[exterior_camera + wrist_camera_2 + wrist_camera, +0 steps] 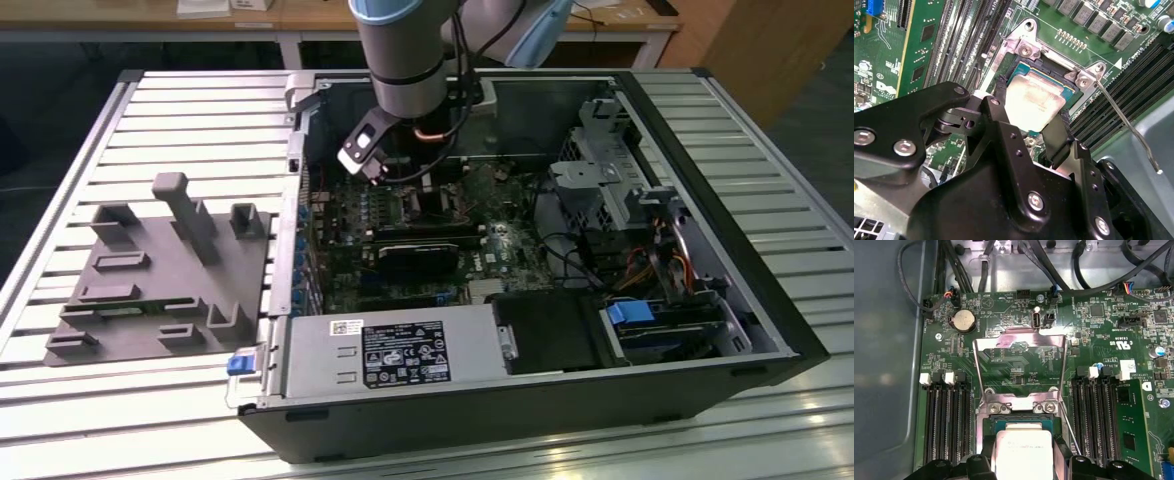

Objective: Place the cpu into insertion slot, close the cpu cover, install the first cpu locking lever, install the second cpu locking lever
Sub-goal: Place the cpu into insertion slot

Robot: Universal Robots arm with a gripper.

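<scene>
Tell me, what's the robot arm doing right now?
Gripper shut on the cpu, at the insertion slot. Cpu cover stands open. Locking lever unlatched beside it; nothing blocking the slot.

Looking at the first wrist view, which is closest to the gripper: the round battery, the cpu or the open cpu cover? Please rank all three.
1. cpu, held in the gripper itself.
2. cpu cover, swung open, hinged just beyond the cpu.
3. round battery, on the board past the cover's far corner.
</scene>
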